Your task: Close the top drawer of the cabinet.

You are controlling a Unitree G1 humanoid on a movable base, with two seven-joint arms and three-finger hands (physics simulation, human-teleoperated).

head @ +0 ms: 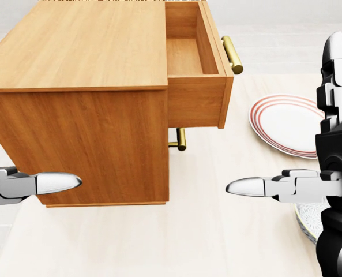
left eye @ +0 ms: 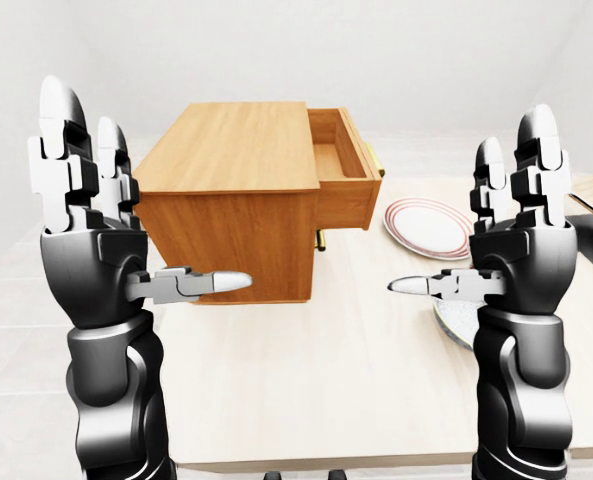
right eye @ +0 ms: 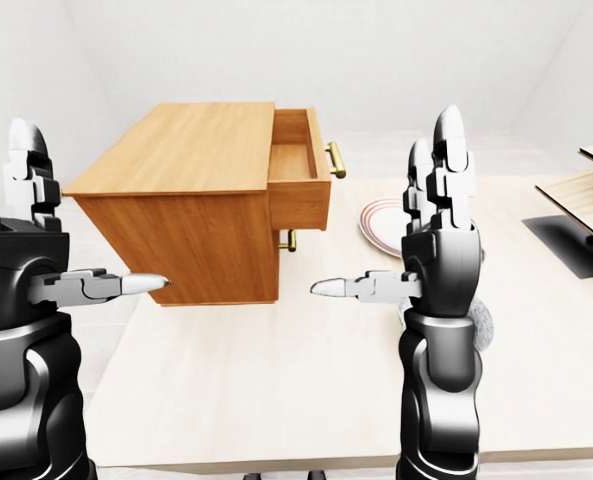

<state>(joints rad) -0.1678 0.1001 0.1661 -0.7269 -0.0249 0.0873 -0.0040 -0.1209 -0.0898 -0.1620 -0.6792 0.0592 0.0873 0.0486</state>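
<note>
The wooden cabinet (head: 78, 57) stands on the pale table (head: 217, 231) and fills the upper left of the head view. Its top drawer (head: 195, 101) is pulled out to the right and looks empty inside; its brass handle (head: 232, 55) points right. A second brass handle (head: 181, 139) shows on the lower drawer below it. My left hand (left eye: 141, 200) is raised at the left, open, fingers up and thumb toward the cabinet's side. My right hand (left eye: 461, 205) is raised at the right, open, below and right of the drawer. Neither hand touches anything.
A red-rimmed white plate (head: 286, 124) lies to the right of the drawer. A patterned bowl (head: 306, 222) sits behind my right hand, mostly hidden. A wooden rack on a black base (right eye: 586, 190) stands at the far right. The table's near edge (left eye: 326, 462) runs along the bottom.
</note>
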